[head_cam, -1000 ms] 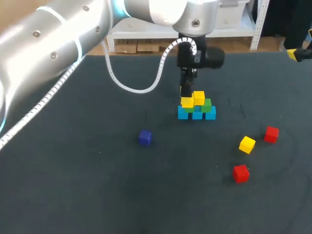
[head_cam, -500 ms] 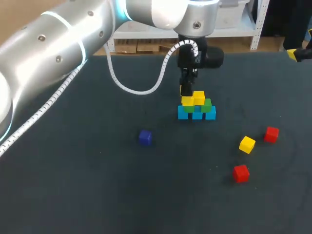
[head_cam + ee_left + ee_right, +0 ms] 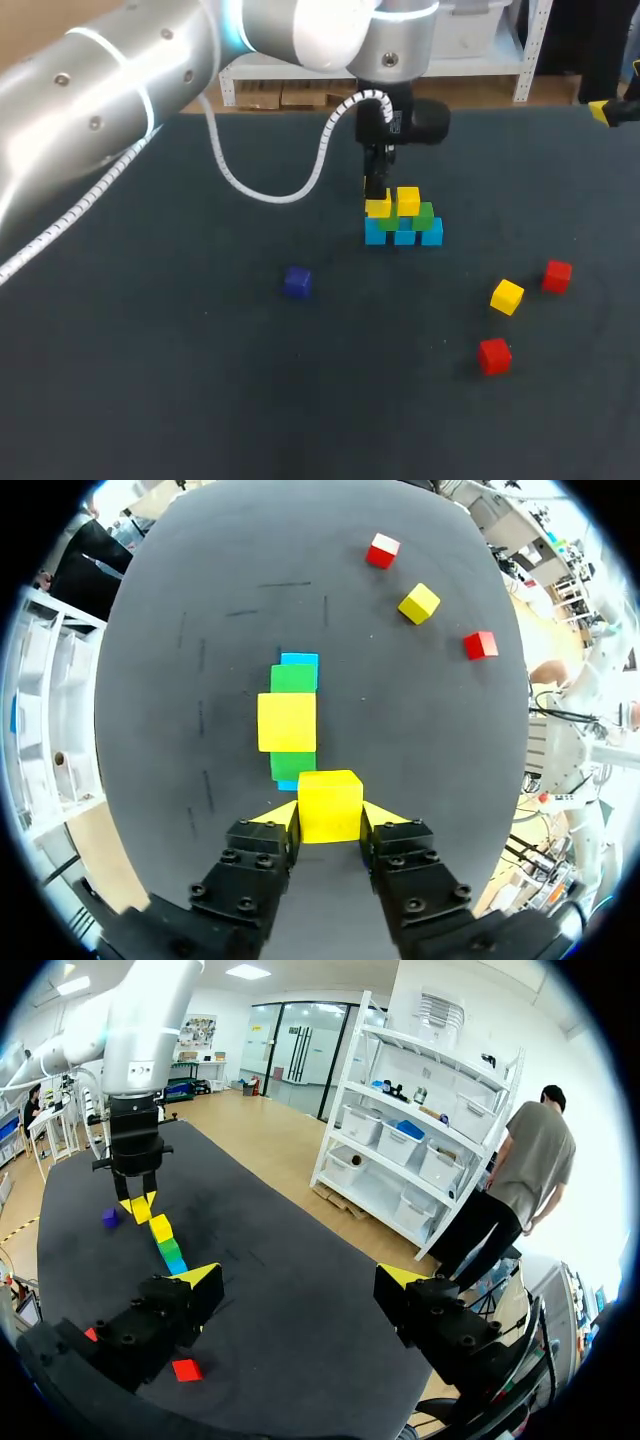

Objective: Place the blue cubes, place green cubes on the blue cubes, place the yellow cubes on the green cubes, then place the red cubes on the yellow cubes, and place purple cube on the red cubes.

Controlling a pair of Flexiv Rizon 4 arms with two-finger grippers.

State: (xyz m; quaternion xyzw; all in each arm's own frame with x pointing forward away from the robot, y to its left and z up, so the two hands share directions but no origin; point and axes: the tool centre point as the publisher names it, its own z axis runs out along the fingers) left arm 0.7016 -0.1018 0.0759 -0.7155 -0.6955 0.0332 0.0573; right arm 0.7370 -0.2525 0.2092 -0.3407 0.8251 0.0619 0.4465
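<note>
— Between the left end effector [image 3: 330, 816] fingers?
— Clamped on one yellow cube [image 3: 330, 802], just left of a placed yellow cube [image 3: 287, 722] atop green cubes [image 3: 293, 677] over blue cubes [image 3: 403, 235].
— Elsewhere on the counter [image 3: 200, 380]?
— Purple cube [image 3: 296, 282] near left; loose yellow cube [image 3: 507, 296], red cubes [image 3: 493, 355] near right. Right end effector [image 3: 300, 1278] spread wide, empty, far right.

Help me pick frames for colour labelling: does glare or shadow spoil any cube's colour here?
Head view: even light, glare only on the left arm's shell; the purple cube reads dark against the table. Left wrist view: the yellow cube in the left gripper is brightly, evenly lit. Right wrist view: the stack sits in no heavy shadow.
</note>
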